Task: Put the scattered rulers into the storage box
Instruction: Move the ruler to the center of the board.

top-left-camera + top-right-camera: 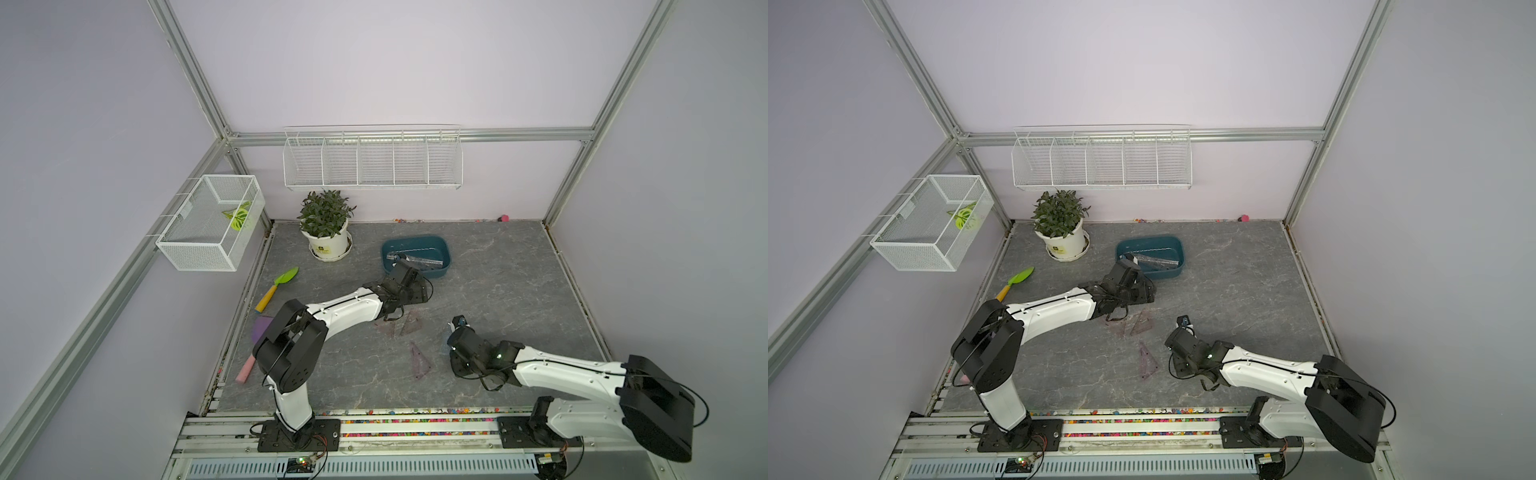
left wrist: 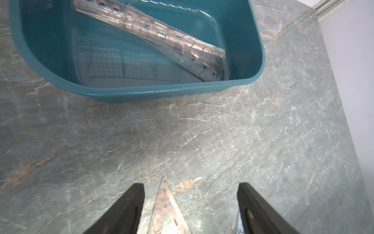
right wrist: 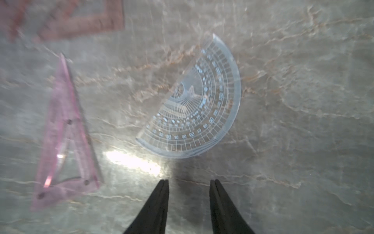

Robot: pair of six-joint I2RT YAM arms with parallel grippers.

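A robot lab test cell: aluminium framing boxes plain lilac walls around a marble-patterned bench, two arms bolted to a rail at six o'clock, a wire basket hung at twelve.

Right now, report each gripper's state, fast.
Left gripper: open, empty, over a triangle ruler.
Right gripper: partly open, empty, short of the protractor.

Soft, even light fills both top views with only faint shadows on the desk, while the right wrist view is smeared with blur and a white glare patch sits just beside the protractor.
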